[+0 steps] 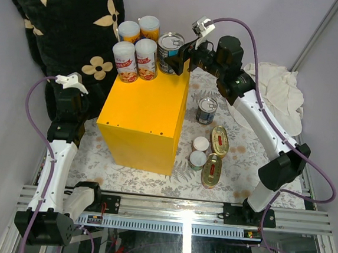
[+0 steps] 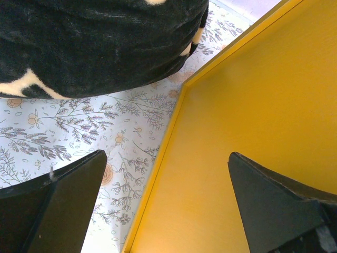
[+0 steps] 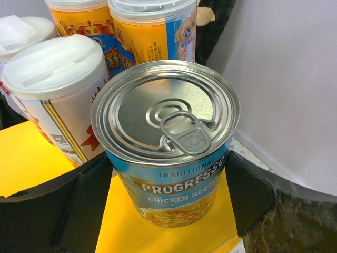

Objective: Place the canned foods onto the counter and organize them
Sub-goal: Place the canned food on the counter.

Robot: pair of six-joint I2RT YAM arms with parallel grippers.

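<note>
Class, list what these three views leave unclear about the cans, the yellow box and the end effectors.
- Right wrist view: whether the right end effector presses the soup can; the can's rim hides the contact.
- Top view: print on the oval tins is too small to read.
- Top view: labels of the rear slim cans, mostly covered by the front pair.
- Left wrist view: the yellow box is cut off by the frame; no cans show.

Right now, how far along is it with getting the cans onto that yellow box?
Four slim cans stand on the yellow box. The right hand straddles a soup can at its far corner. Remaining on the table: a blue-labelled can, two white-lidded cans, two oval tins. The left hand is open, empty.
</note>
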